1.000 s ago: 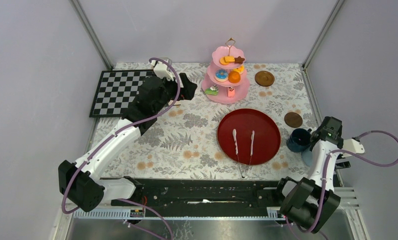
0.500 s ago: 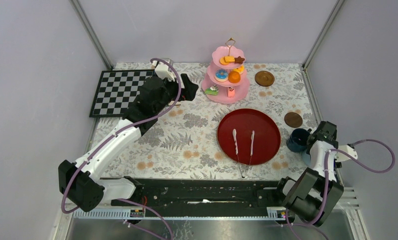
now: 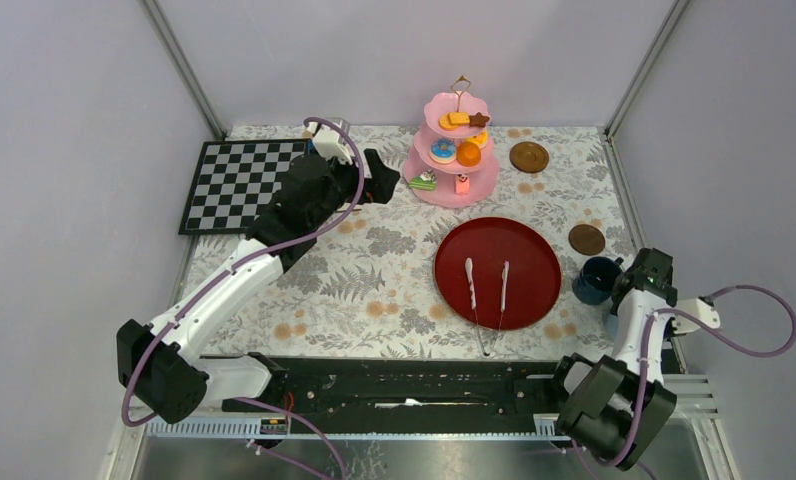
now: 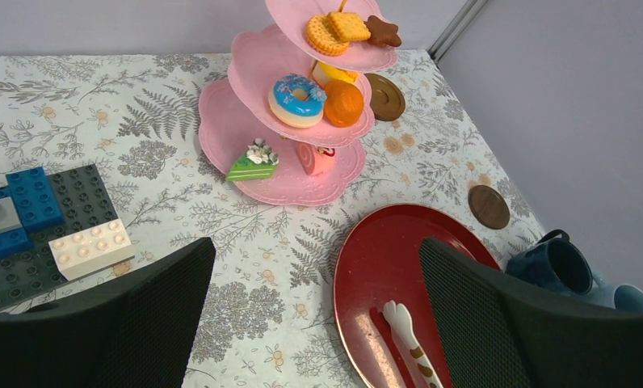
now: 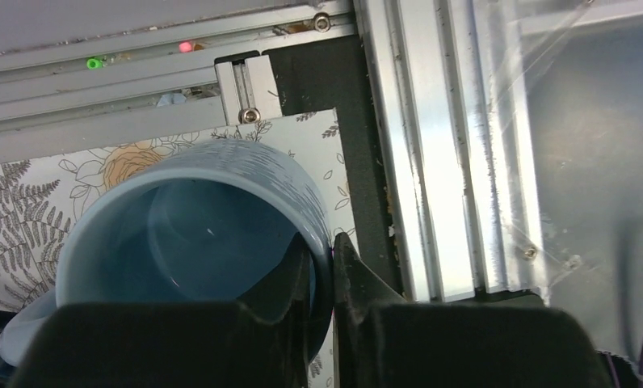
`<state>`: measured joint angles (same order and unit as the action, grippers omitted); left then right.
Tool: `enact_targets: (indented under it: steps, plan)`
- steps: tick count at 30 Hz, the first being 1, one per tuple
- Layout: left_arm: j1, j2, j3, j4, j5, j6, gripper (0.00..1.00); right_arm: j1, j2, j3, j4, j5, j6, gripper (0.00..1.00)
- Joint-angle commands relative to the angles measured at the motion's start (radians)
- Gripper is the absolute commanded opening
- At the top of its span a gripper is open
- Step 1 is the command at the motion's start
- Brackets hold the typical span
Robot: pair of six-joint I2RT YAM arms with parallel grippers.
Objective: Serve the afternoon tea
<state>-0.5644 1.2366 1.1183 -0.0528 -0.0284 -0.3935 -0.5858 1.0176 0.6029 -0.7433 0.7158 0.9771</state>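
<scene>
The right wrist view gives us what the overhead view hides: our right tool (image 5: 332, 252) pinches the wall of the pale blue cup (image 5: 181, 226), one finger inside and one outside, at the bench's (image 5: 27, 202) near right corner. From above we see the dark blue cup (image 3: 595, 280) and a bit of the pale one beside that arm. Our left tool (image 4: 314, 323) hangs spread, facing the pink stand (image 4: 282, 174) with sweets (image 4: 298, 89) on its tiers.
</scene>
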Motion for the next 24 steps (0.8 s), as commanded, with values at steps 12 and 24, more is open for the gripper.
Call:
enact_targets:
  steps: [12,24]
  plan:
    - [-0.014,-0.022,0.004,0.048,0.024,-0.019,0.99,0.007,-0.162,0.387,0.069,0.071,-0.259,0.0]
    - [-0.012,0.007,0.019,0.024,-0.01,0.012,0.99,0.163,0.131,0.354,0.977,-1.029,-0.427,0.0]
